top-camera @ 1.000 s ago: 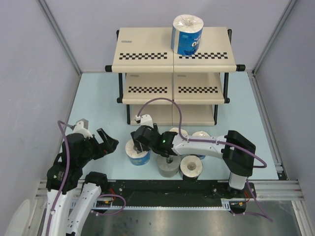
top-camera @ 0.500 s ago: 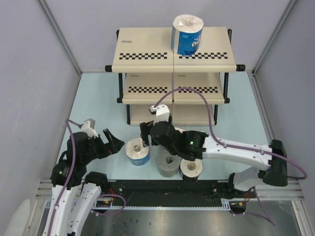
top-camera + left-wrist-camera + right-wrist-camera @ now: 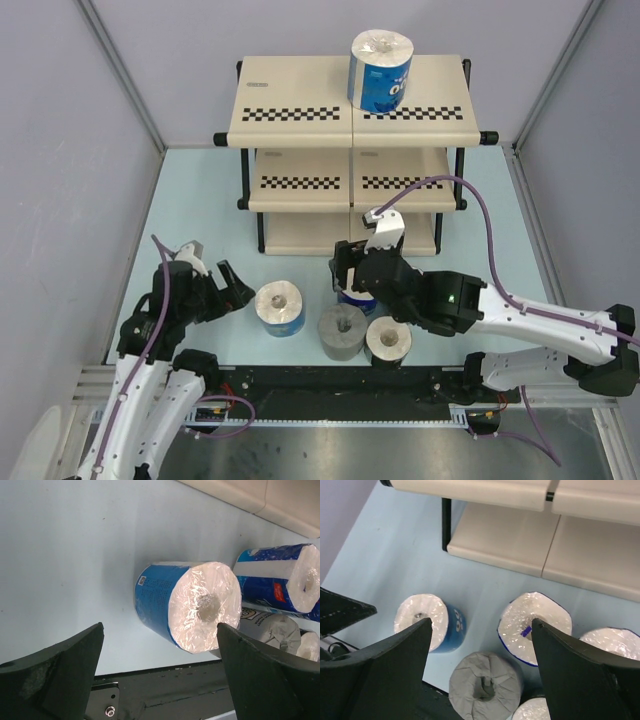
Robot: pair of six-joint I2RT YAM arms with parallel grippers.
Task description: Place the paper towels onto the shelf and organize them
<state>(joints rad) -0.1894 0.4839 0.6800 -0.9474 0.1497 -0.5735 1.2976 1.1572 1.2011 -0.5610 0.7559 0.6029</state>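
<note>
Now: left gripper jaws spread wide, holding nothing. Wrist view frames the left roll in the gap, blue wrapper, white end toward the camera, clear of both fingers. From above, that roll stands upright on the table, core up, just right of the gripper and apart from it.

Right gripper jaws likewise spread, holding nothing. It hangs over the cluster of rolls in front of the shelf; bare table shows in the gap. Its right finger overlaps the edge of the middle roll, blue-wrapped, upright. It looks to be above the roll, not on it, though the angle leaves that unsure.

Rolls on the table, all upright:
- left roll, by itself at the left of the cluster
- grey roll, near its right, toward the front edge
- dark roll, just beside the grey one on its right; pale top, dark rim
- middle roll, behind those two, mostly under the right gripper in the top view
- right roll, white top, at the right edge of the right wrist view, just beside the middle roll; the arm hides it from above

Shelf: three cream tiers, the upper two with checkered front strips, on a black frame, at the back of the table. Top roll, blue-wrapped, stands upright on the top tier, right half, by the front strip
</note>
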